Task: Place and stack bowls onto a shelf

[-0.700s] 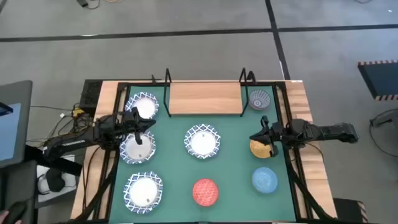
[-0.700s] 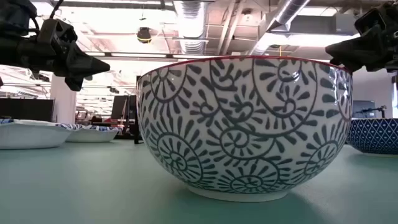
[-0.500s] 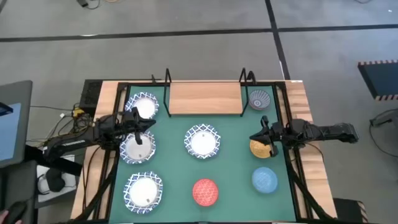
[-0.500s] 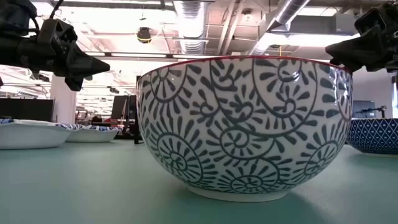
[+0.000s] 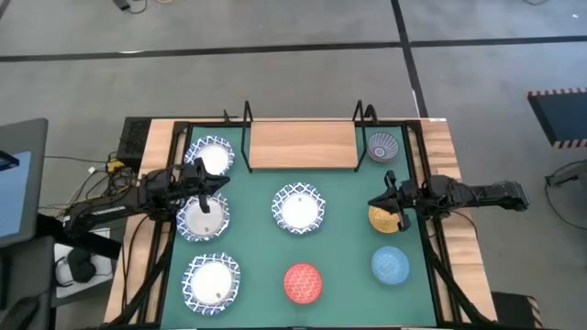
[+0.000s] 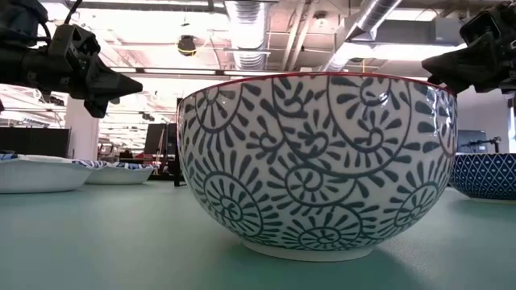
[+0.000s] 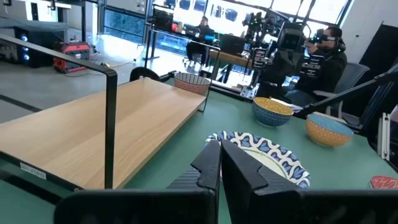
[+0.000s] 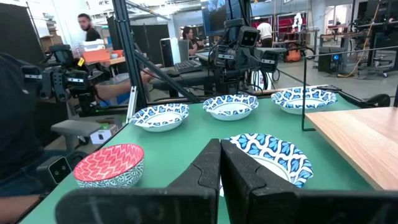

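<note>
Nothing has shifted since the earlier frames: both arms hold the same poses. The left gripper [image 5: 223,182] hangs above the middle white bowl [image 5: 203,217] of three along the mat's left side, fingers pressed together. The right gripper [image 5: 371,203] hovers beside the yellow-orange bowl [image 5: 385,218], fingers likewise closed. The shelf [image 5: 303,145] stands bare at the table's far edge, with the grey-blue bowl [image 5: 382,146] just right of it. A fourth white bowl [image 5: 299,207] sits mid-mat, with open mat around it. The red bowl [image 5: 303,282] and light blue bowl [image 5: 391,264] lie near the front edge. No writing is legible.
</note>
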